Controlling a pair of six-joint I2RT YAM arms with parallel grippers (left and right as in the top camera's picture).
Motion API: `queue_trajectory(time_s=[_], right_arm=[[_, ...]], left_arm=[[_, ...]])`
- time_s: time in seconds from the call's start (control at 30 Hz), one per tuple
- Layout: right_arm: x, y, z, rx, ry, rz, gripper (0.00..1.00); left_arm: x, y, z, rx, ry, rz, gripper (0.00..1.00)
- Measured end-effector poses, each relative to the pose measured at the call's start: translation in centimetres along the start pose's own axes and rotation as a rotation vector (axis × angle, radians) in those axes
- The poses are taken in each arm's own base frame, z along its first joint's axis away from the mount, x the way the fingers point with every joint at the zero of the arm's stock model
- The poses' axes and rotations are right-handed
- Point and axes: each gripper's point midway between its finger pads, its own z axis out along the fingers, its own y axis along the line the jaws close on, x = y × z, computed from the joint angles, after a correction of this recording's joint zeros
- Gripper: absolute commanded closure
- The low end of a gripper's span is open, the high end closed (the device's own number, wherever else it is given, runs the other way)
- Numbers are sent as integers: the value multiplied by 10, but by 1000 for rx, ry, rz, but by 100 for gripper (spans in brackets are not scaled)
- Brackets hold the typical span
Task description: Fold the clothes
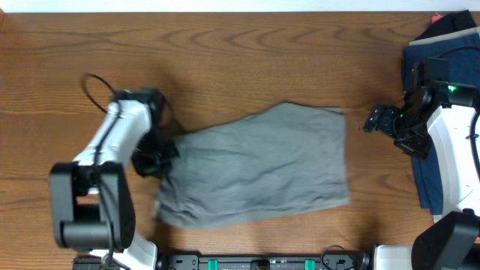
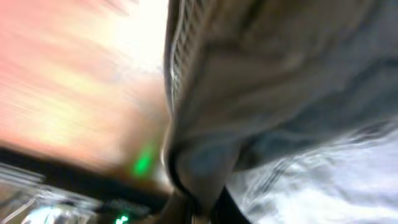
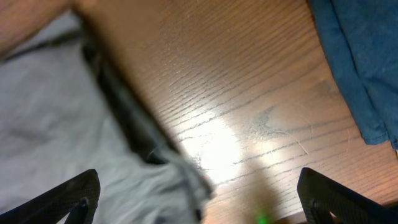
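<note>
Your left end effector (image 1: 159, 157) is clamped shut on the left edge of the shorts (image 1: 262, 169), which lie spread mid counter (image 1: 225, 60). Your right end effector (image 1: 370, 120) hangs wide open just off the shorts' right edge, with the blue garment (image 3: 367, 56) beyond it.

A dark blue garment (image 1: 463, 58) is lying flat along the right side of the wooden counter (image 1: 247, 60); a black piece with a red tip (image 1: 450, 24) is showing at its far end
</note>
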Motion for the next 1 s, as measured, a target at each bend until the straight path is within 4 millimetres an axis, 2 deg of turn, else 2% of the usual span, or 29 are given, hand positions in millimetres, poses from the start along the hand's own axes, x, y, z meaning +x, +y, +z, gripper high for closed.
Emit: queue_trajectory(time_s=[0.1,0.2,0.3,0.43,0.57,0.7,0.9,1.0], right_arm=[[0,0,0,0,0,0,1],[0,0,0,0,1,0,1],[0,0,0,0,1,0,1],[0,0,0,0,1,0,1],[0,0,0,0,1,0,1],[0,0,0,0,1,0,1],[0,0,0,0,1,0,1],[0,0,0,0,1,0,1]], left_arm=[[-9,11,-44,-2,-93,-11,94],[-8,13,-86,21,-191,1,94],[2,14,-131,60,-309,29,94],[26,11,-166,89,-413,97,94],[48,3,-178,95,-451,182,94],[55,-14,-178,95,-465,248,94],[56,-64,-182,148,-542,347,94],[58,-88,-175,153,-542,386,94]])
